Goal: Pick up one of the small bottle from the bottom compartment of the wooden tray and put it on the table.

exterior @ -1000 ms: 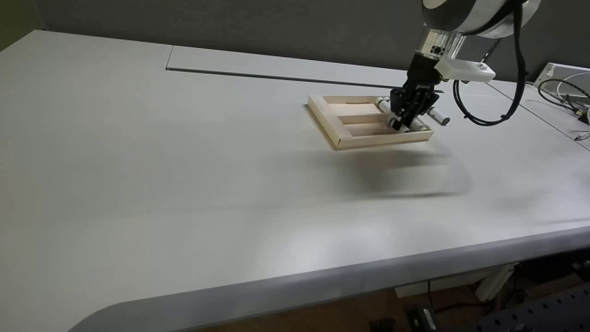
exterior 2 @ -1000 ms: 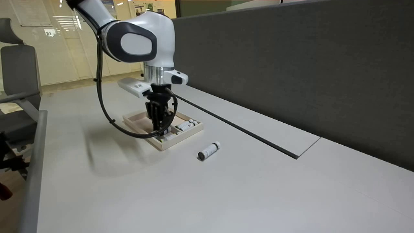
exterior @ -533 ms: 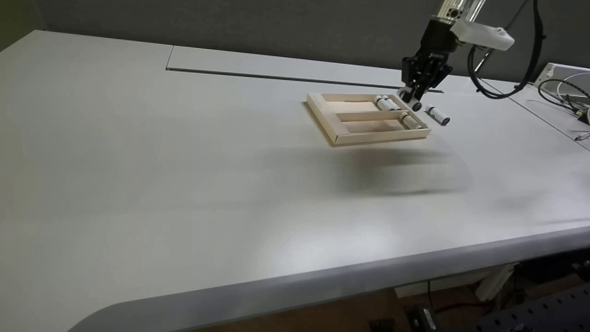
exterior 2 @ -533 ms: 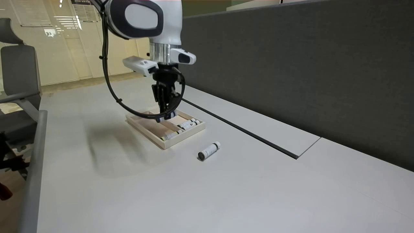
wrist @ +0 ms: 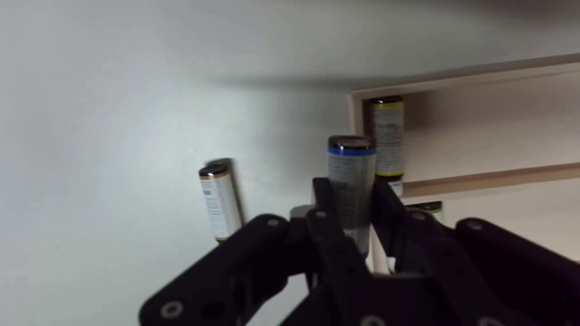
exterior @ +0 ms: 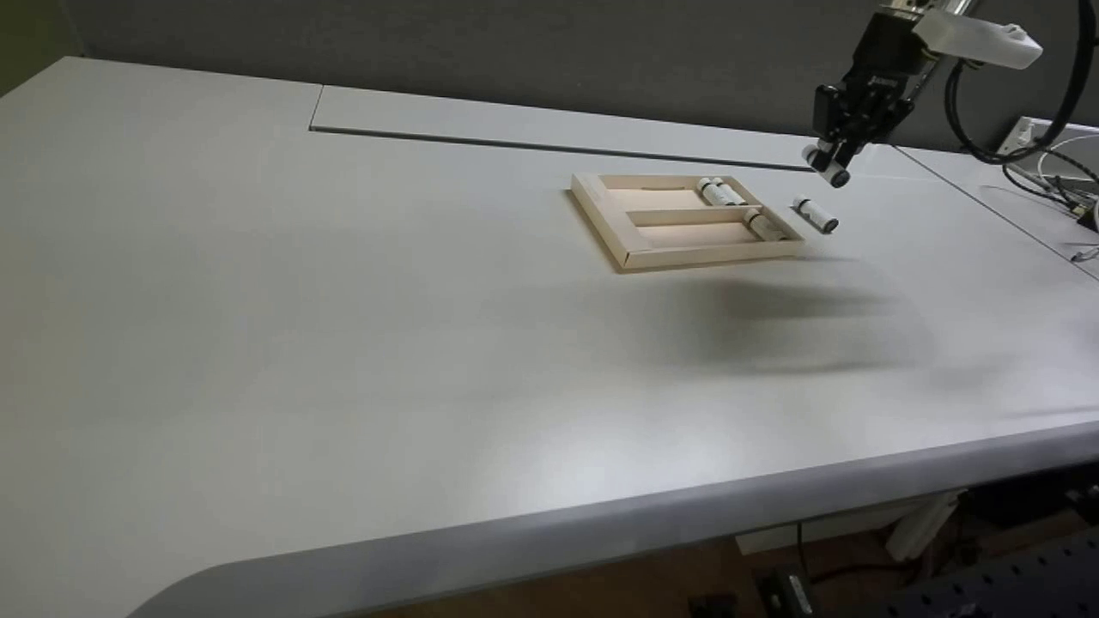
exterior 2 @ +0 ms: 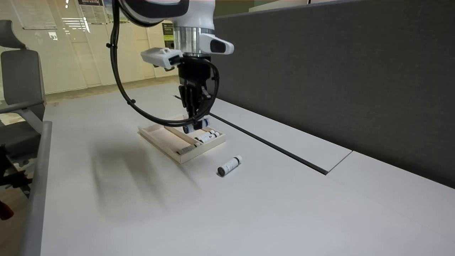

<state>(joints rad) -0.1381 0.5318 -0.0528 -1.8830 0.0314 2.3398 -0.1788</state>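
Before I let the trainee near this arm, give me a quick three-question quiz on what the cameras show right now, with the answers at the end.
1. In the wrist view, what colour band rings the held bottle in the hand?
2. True or false: a loose bottle lies on its side on the table.
3. How many bottles lie in the wooden tray? A: one. B: three. C: five.

Key: 1, blue; 2, true; 3, B.

The rounded white robot arm (exterior 2: 204, 12) carries a dark, curved panel (exterior 2: 170, 8), a cylindrical silver metal collar (exterior 2: 187, 40), smooth white plastic housings (exterior 2: 160, 56) and a looping black cable (exterior 2: 114, 64) with small black nubs (exterior 2: 132, 102). The angular black gripper (wrist: 351, 194) bears round grey screw heads (wrist: 172, 309).
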